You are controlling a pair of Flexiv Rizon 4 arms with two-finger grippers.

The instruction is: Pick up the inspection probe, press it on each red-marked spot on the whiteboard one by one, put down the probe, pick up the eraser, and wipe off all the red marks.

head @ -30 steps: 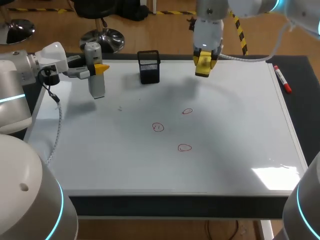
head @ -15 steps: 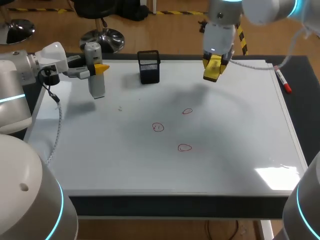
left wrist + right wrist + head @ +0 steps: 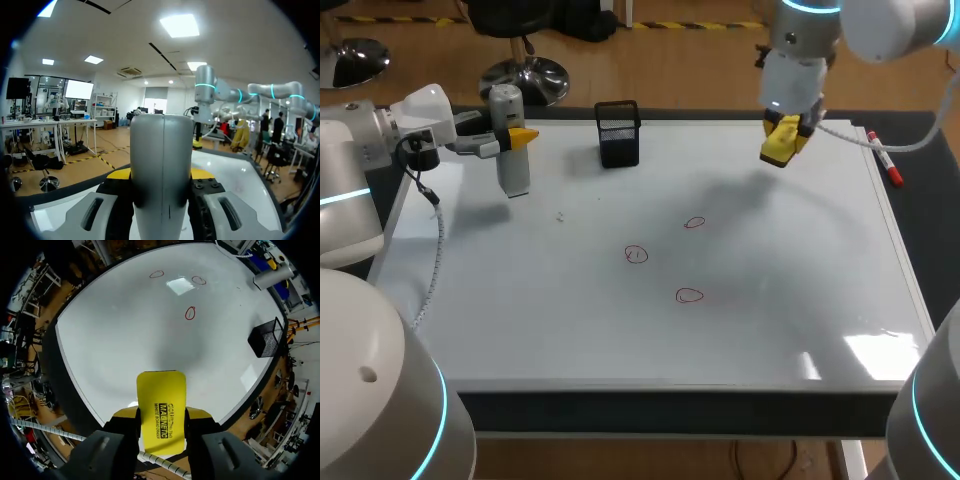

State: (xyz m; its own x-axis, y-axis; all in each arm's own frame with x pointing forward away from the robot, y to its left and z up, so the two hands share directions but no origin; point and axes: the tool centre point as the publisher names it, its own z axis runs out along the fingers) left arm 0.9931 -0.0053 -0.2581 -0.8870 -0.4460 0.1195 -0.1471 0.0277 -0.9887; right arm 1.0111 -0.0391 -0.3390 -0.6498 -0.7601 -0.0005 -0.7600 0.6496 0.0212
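**Over the whiteboard, both tools gripped**

Near the far right edge of the whiteboard, the right gripper clamps the yellow eraser, held clear of the surface. The left gripper pinches the grey inspection probe upright at the far left. The probe hides most of the fingertips, and tip contact is unclear. Three red marks sit mid-board.

gripper clasps grey probe

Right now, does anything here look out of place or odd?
Nothing is spilled or damaged. One oddity: both tools are held at once. The left gripper is shut on the probe, upright at the whiteboard's left side, while the right gripper holds the eraser near its far edge. The red marks are unwiped.
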